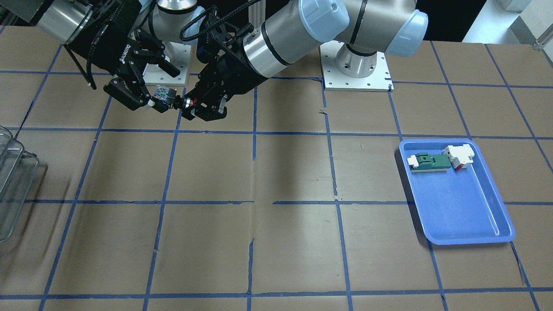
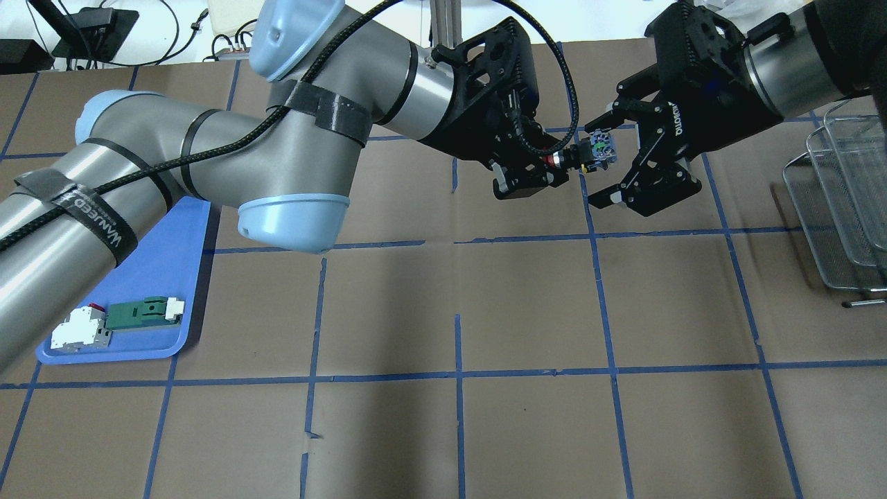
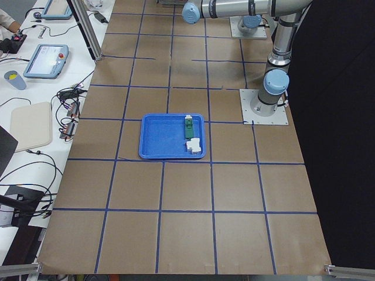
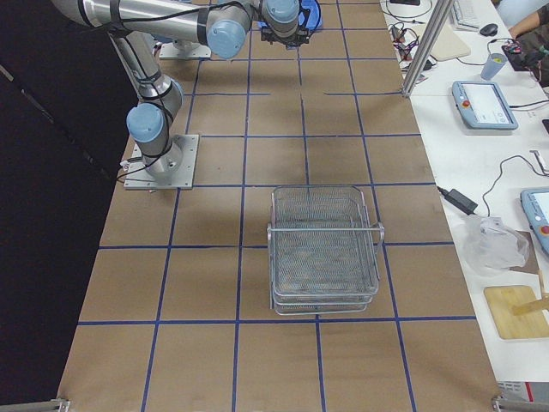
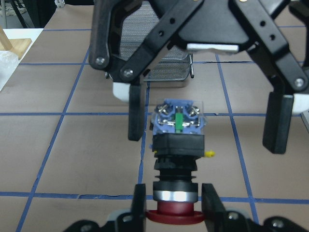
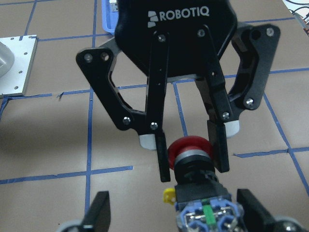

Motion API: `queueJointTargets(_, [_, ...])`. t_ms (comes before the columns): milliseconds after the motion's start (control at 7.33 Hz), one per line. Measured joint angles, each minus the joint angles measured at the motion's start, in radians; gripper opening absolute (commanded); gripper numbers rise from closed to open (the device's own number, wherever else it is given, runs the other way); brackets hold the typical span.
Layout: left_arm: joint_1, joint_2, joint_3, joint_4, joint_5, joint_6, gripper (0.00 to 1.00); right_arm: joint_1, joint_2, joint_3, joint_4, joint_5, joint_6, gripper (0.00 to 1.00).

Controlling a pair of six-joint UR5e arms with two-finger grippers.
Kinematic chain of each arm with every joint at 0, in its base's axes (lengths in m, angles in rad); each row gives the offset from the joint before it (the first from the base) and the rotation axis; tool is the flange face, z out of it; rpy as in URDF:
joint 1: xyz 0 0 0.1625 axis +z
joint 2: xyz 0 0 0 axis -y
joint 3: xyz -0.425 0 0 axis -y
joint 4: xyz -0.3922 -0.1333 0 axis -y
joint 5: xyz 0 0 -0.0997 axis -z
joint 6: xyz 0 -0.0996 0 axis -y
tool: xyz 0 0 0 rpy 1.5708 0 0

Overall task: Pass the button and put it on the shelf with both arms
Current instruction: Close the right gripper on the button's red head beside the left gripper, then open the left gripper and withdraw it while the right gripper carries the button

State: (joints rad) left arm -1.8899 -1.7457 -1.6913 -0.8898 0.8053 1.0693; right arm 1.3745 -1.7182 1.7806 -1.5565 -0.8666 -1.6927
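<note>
black fingers of the left tool (image 5: 175,209), two of them, sit nearest in the left wrist view. they are clenched on the glossy red mushroom cap of the one small push-button switch, the button (image 5: 177,140). it hangs in the air above the surface, lying level, cap toward the left tool. past the cap come a silver ring, a ribbed black collar, a square black body with a small yellow tab on one side, and a blue-and-silver terminal block with a green strip down its middle. that block points at the right tool (image 5: 206,137), a black linkage tool with two white-tipped fingers spread wide to either side of the block. one pad (image 5: 136,116) is just beside it with a gap showing and the other is well apart, so this tool is released.

two silver-grey jointed arms with light-blue caps carry the tools, the left arm (image 2: 208,152) and the right arm (image 2: 790,62). beneath them lies the flat brown paper surface (image 1: 293,242), matte and marked into squares by blue tape. beyond the right tool stands one tiered silver wire-mesh shelf (image 4: 324,257) with rounded corners, well apart from the button. far off on the left arm's side, one smooth blue plastic tray (image 1: 466,211) holds two parts at one end, a green-and-white flat part (image 1: 427,163) and a white-and-red block (image 1: 459,156), side by side.
</note>
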Motion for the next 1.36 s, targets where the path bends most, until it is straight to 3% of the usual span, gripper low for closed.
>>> queueJointTargets(273, [0.0,0.003,-0.002,0.0,0.0,0.0,0.0,0.001,-0.002,-0.002,-0.001,-0.003,-0.003,0.08])
queueJointTargets(409, [0.0,0.006,-0.004,0.0,-0.001,-0.001,0.0,0.001,-0.003,-0.002,0.0,-0.007,-0.007,0.0])
queueJointTargets(1091, [0.0,0.039,-0.032,-0.001,0.004,-0.002,0.0,0.002,-0.003,-0.01,0.001,-0.017,-0.01,0.0])
queueJointTargets(1227, [0.0,0.042,-0.032,-0.001,0.004,-0.002,0.1,0.002,-0.002,-0.012,0.001,-0.019,-0.009,0.0])
queueJointTargets(1364, [0.0,0.045,-0.033,-0.001,0.004,-0.002,0.74,0.001,-0.002,-0.013,0.001,-0.025,-0.009,0.0])
